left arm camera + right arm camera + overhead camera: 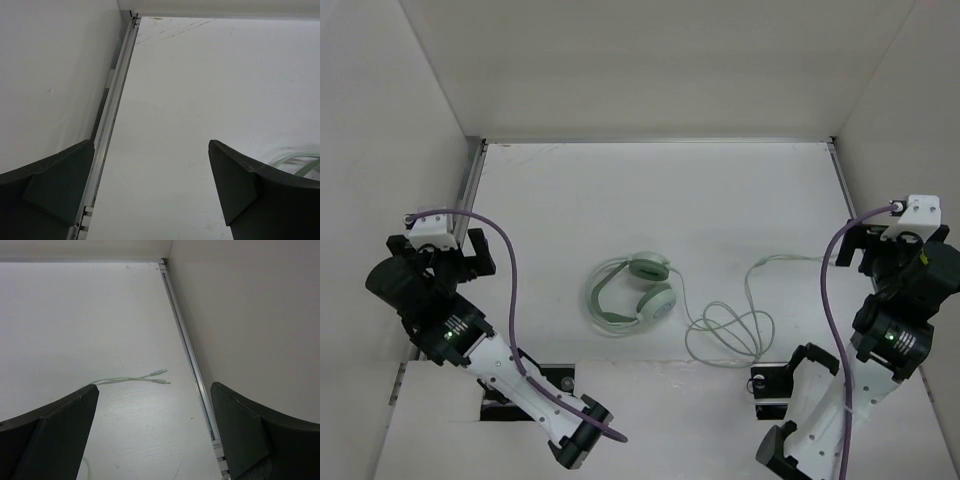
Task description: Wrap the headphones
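Note:
The pale mint-green headphones [632, 292] lie flat mid-table, ear cups together on the right of the thin headband. Their thin cable [725, 332] loops loosely to the right, then runs toward the right wall and ends in two small plugs [161, 376]. My left gripper [438, 252] stands open by the left wall, well left of the headphones, with nothing between its fingers [151, 142]. A bit of pale green strand [295, 160] shows past its right finger. My right gripper [892, 245] is open by the right wall, empty, with the cable's end just ahead of its jaws [154, 385].
White walls close in the table on three sides. A metal rail [472, 190] runs along the left wall and another rail [187, 340] along the right. Purple arm cables [510, 270] arc over both arms. A raised white ledge [660, 385] edges the near side.

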Action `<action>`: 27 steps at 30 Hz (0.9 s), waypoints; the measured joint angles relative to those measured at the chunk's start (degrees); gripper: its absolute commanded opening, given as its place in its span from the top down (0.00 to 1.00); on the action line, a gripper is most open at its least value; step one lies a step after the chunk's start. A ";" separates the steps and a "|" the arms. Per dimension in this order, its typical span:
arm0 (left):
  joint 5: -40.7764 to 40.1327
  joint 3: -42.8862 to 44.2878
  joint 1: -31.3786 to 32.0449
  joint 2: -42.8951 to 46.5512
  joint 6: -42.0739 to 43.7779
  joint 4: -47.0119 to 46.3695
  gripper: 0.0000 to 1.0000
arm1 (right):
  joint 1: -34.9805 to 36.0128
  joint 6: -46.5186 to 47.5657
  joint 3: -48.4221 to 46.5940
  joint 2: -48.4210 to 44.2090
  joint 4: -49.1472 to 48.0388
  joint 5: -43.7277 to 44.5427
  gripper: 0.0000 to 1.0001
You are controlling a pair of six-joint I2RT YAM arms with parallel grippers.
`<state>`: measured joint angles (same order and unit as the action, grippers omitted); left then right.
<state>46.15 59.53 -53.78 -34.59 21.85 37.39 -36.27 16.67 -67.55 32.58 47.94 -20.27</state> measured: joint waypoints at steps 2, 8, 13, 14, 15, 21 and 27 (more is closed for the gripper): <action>-0.35 0.00 0.61 0.90 -0.02 0.00 0.00 | 0.09 -0.04 0.90 -0.46 -0.31 0.50 0.00; -1.46 0.15 2.84 0.31 -0.98 0.20 0.00 | 0.63 0.31 8.44 -8.63 -7.91 2.67 0.00; -1.86 2.47 7.69 -3.50 -4.24 0.09 0.00 | 0.79 -0.07 12.61 -10.54 -16.00 5.25 0.00; -2.03 3.30 9.22 -4.61 -5.29 0.04 0.00 | 0.90 -0.17 13.03 -10.25 -17.29 5.51 0.00; -2.47 4.31 11.15 -5.86 -6.36 0.07 0.00 | 1.55 -0.39 13.57 -9.57 -19.47 5.75 0.00; -9.90 9.75 28.81 -15.98 -14.08 0.83 0.04 | 6.97 -4.72 14.32 -5.62 -28.59 5.38 0.00; -26.36 9.07 50.62 -27.06 -17.33 3.39 0.03 | 17.55 -10.93 13.35 6.86 -34.07 5.07 0.00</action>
<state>19.79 68.60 -3.16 -61.65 4.51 40.77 -18.72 5.74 -54.19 39.44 13.87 -15.20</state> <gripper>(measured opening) 0.963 0.999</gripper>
